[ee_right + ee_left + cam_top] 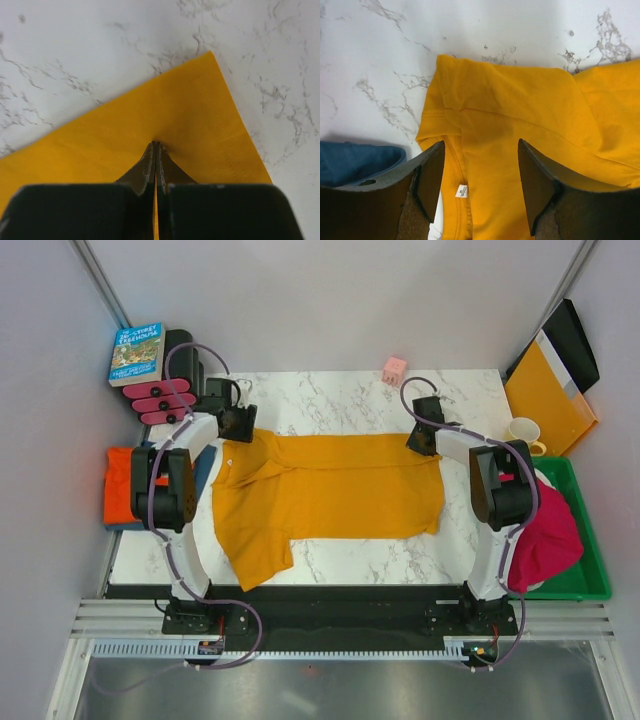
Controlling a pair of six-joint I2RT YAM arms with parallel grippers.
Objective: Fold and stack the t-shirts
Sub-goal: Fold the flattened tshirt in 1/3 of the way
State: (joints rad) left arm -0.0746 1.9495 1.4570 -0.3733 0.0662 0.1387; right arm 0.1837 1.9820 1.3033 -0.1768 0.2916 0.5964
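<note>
**Mustard shirt flat, one corner gripped**

The white marble-patterned desk (340,400) carries the large mustard-yellow cotton t-shirt (330,485), spread flat across its middle. A magenta-pink t-shirt (548,535) is heaped at 3 o'clock, and a red-orange t-shirt (120,485) lies at 9 o'clock. The right claw (156,146) is pinched tight on the mustard shirt's 2 o'clock corner. The left claw (480,150) stands wide over its 10 o'clock shoulder.
</note>
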